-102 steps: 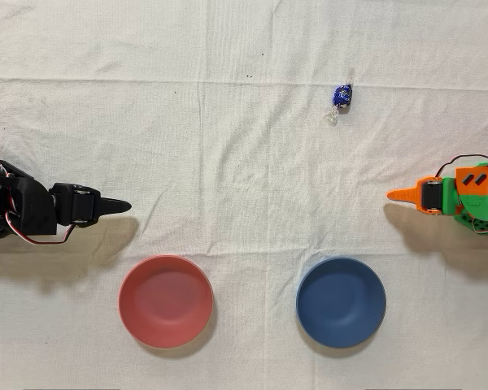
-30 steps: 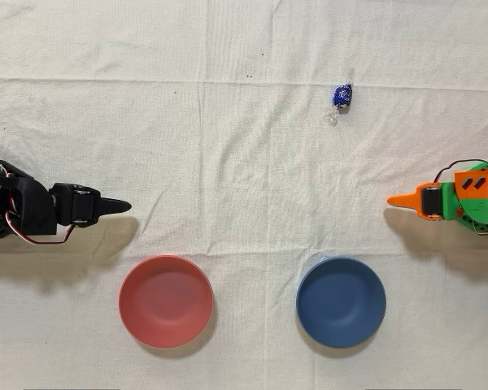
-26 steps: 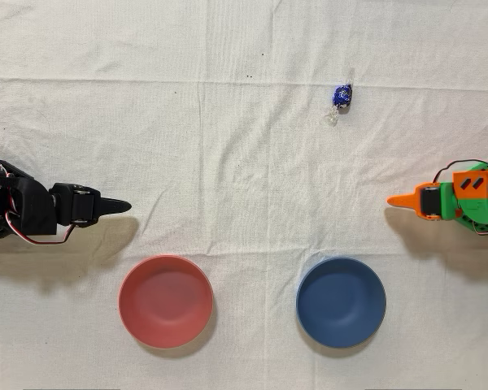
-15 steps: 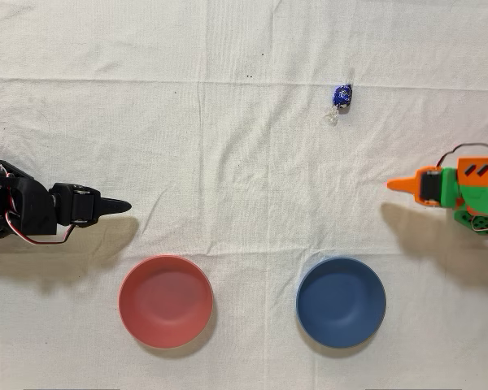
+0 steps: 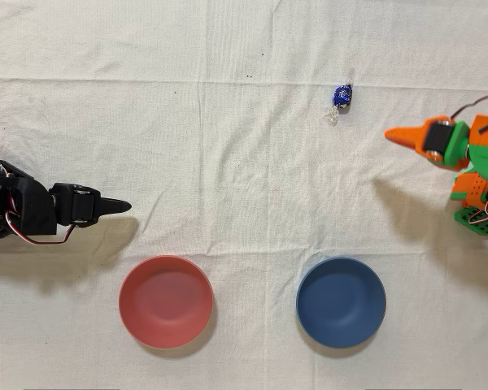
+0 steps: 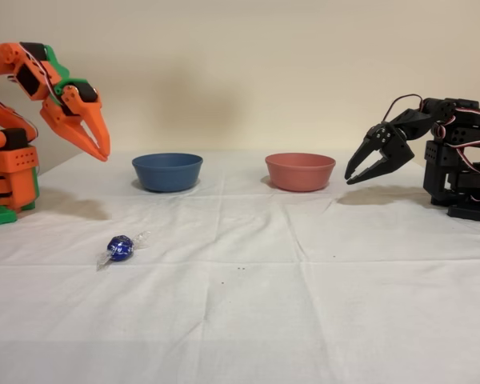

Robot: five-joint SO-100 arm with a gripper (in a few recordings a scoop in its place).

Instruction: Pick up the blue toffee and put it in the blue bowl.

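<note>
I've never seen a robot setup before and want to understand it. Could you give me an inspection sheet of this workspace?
Surface: white cloth, creased, with a few tiny dark specks.
Job's things: blue toffee lies on the cloth, untouched; blue bowl is empty.
Clutter: pinkish-red bowl, empty, beside the blue one.
Grippers: orange arm's hand is raised off the cloth, fingers close together, holding nothing; black arm idle.
Cables: thin wires on both arms, clear of the toffee.
Surroundings: plain beige wall in the fixed view.
</note>
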